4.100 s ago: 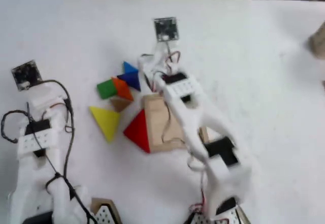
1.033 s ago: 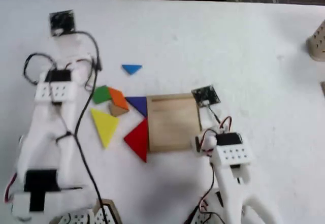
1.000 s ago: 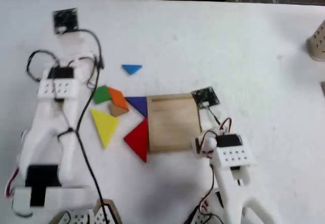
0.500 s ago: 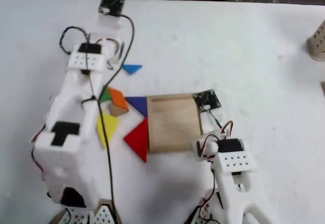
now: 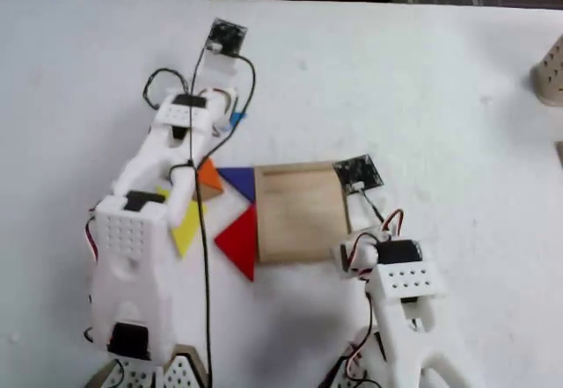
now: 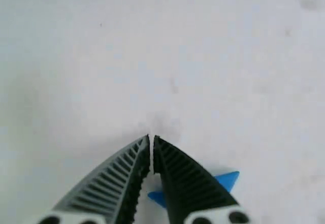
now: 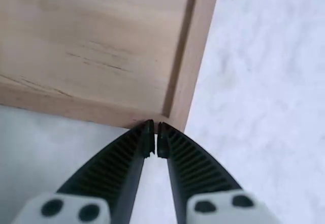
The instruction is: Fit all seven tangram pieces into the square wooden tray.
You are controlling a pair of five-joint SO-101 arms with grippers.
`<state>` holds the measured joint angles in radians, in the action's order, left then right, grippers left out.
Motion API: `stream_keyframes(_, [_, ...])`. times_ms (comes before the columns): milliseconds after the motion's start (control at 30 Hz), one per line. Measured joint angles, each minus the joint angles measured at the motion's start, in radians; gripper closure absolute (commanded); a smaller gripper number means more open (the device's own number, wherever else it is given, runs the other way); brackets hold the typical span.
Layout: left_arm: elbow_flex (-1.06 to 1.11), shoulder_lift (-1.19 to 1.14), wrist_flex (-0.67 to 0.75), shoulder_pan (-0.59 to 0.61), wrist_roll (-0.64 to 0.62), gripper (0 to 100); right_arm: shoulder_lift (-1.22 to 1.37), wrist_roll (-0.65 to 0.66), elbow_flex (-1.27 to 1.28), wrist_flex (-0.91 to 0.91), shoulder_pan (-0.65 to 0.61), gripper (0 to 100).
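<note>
Bright, even light washes the white table (image 5: 457, 98), leaving only faint, soft shadows.

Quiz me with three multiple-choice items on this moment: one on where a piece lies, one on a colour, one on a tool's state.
1. Where does the red triangle lie?
A) on the table, against the wooden tray's outer side
B) inside the tray
C) at the table's far edge

2. What colour is the triangle right by the left tool?
A) red
B) light blue
C) green

3. How is the right tool?
A) wide open
B) shut on a piece
C) shut, empty, at the tray's corner

Answers:
1 A: the high view shows it outside the tray, edge against the tray's side.
2 B: the left wrist view shows light blue showing past the tool.
3 C: the right wrist view shows the tips together at the corner with nothing between them.
</note>
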<state>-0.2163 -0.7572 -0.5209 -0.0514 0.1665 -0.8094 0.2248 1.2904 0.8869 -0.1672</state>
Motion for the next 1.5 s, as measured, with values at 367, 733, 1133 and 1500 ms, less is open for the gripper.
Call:
stream_keyframes(367, [-0.005,0.032,-0.267,-0.028,0.011,98,0.0,0.002,0.0,0.0,0.0,98.1])
stream_keyframes(733, [0.152,0.183,-0.448,-0.028,0.011,98,0.0,0.002,0.0,0.0,0.0,98.1])
stream_keyframes(1133, [0.93,0.75,0.358,-0.052,0.011,98,0.0,0.002,0.005,0.0,0.0,98.1])
stream_keyframes(1500, [0.898,0.499,0.79,-0.144,0.011,98,0.0,0.002,0.011,0.0,0.0,98.1])
